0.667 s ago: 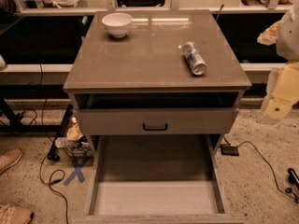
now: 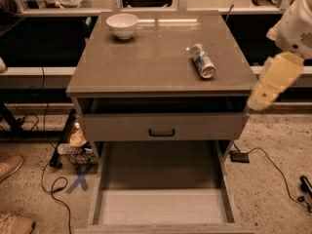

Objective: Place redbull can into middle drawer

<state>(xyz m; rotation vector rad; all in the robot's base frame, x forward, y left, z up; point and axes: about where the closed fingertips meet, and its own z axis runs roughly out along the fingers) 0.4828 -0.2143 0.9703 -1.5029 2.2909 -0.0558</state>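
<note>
Redbull can (image 2: 202, 61) lies on its side on the cabinet (image 2: 146, 57), right of centre, just where it was a moment ago, and the drawer (image 2: 161, 206) below stands pulled open. Only the gripper (image 2: 261, 96) has moved, edging in toward the cabinet's right front corner (open or closed, I can't tell). It holds nothing I can see, so the pick is still ahead.
</note>
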